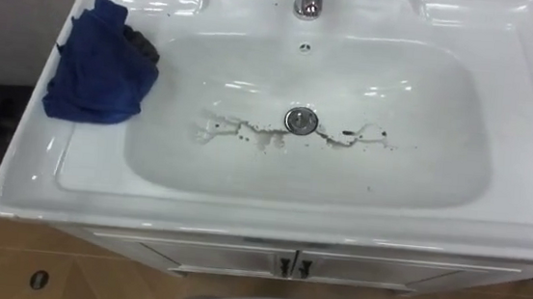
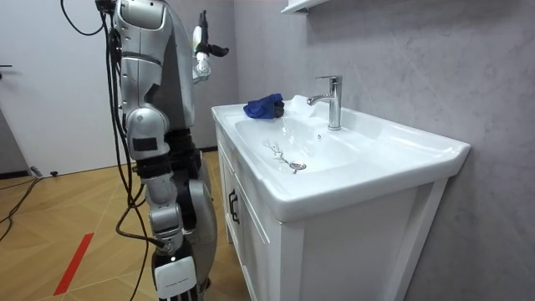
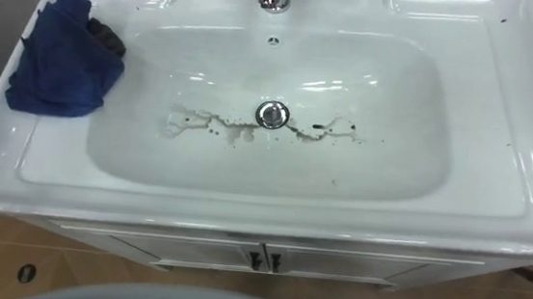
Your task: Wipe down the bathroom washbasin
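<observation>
a white ceramic basin, dark streaks round its drain, carries a crumpled blue cloth on its left rim. the robot stands before it, left hand raised chest-high; i cannot tell its grip.

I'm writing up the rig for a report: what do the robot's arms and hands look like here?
In the room view the arms are silver-grey shells with black joints and black cables alongside. The left hand is pale with dark parts; the right hand is white-backed with black parts.
</observation>
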Tool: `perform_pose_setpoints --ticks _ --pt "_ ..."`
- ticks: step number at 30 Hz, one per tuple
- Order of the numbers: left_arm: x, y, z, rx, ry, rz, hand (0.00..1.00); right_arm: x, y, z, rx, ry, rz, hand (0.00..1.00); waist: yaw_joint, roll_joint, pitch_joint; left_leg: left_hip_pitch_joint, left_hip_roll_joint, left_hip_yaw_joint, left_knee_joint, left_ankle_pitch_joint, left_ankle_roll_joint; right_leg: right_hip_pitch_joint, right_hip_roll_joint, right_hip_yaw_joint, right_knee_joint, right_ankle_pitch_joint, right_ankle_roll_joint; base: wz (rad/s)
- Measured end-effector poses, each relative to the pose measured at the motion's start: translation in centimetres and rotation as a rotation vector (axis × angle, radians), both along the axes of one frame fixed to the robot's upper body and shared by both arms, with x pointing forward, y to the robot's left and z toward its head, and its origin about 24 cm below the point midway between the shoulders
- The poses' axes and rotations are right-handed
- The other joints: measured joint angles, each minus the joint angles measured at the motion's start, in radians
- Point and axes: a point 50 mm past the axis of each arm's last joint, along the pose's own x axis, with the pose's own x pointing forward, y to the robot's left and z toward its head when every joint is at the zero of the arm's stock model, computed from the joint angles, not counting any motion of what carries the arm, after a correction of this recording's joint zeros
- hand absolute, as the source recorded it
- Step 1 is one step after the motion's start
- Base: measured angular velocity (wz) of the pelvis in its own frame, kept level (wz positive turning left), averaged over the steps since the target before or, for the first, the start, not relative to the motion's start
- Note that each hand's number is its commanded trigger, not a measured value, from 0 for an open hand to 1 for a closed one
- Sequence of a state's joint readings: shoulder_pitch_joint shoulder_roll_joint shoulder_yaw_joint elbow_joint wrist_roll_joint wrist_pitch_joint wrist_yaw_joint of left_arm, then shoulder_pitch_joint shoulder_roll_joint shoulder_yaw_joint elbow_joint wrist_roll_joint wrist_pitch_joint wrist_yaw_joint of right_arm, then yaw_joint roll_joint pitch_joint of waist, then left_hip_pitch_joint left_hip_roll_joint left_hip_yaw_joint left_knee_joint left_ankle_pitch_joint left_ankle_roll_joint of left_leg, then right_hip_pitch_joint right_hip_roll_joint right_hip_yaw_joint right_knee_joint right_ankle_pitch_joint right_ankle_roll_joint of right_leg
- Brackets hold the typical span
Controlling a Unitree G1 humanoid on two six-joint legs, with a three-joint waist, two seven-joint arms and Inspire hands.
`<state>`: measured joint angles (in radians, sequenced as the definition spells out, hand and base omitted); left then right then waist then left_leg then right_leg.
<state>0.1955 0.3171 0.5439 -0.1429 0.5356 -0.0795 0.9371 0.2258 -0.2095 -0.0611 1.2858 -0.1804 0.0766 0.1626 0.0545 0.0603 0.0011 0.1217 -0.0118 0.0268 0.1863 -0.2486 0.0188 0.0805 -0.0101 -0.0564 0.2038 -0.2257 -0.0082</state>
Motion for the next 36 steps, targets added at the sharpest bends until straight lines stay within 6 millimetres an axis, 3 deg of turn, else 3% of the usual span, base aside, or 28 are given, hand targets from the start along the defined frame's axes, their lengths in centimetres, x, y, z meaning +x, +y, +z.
perform_pose_setpoints --ticks 4,12,16,26,33,36 --pt "1.8 -2.0 -1.2 -0.018 0.093 -0.135 0.00 0.5 0.0 0.0 -0.001 -0.012 0.002 0.00 -0.023 0.000 0.0002 0.013 0.001 0.011 -0.008 0.000 0.000 0.006 0.001 0.009 -0.001 0.000 0.001 -0.08" --pt "2.8 -3.4 -1.9 -0.038 0.148 -0.225 0.00 0.4 0.0 0.0 0.011 -0.012 0.013 0.00 -0.063 0.003 0.0007 0.029 0.007 0.031 -0.020 0.000 0.000 0.004 0.011 0.040 0.000 0.004 -0.001 -0.11" --pt "3.4 -4.7 -3.0 -0.070 0.197 -0.293 0.00 0.9 0.1 -0.1 0.026 -0.018 0.025 0.00 -0.088 -0.006 0.0051 0.031 0.008 0.031 -0.020 0.000 0.000 0.005 0.014 0.050 0.000 0.004 -0.001 -0.03" --pt "3.9 -5.6 -3.7 -0.092 0.226 -0.339 0.00 0.5 0.3 -0.1 0.043 0.020 0.046 0.00 -0.120 -0.023 0.0035 0.047 0.016 0.051 -0.023 0.000 0.000 0.011 0.024 0.070 0.000 0.010 -0.007 -0.07" --pt "4.0 -6.6 -8.1 -0.219 0.368 -0.357 0.00 -0.1 1.1 -0.3 0.080 0.054 0.043 0.00 -0.139 -0.036 0.0098 0.047 0.019 0.055 -0.025 0.000 0.000 0.004 0.029 0.081 0.002 0.013 -0.007 -0.03" --pt "4.0 -7.0 -8.9 -0.252 0.391 -0.376 0.00 -0.3 1.1 -0.3 0.077 0.068 0.038 0.00 -0.139 -0.044 0.0053 0.046 0.019 0.053 -0.025 0.000 0.000 0.003 0.029 0.081 0.001 0.013 -0.007 0.00"
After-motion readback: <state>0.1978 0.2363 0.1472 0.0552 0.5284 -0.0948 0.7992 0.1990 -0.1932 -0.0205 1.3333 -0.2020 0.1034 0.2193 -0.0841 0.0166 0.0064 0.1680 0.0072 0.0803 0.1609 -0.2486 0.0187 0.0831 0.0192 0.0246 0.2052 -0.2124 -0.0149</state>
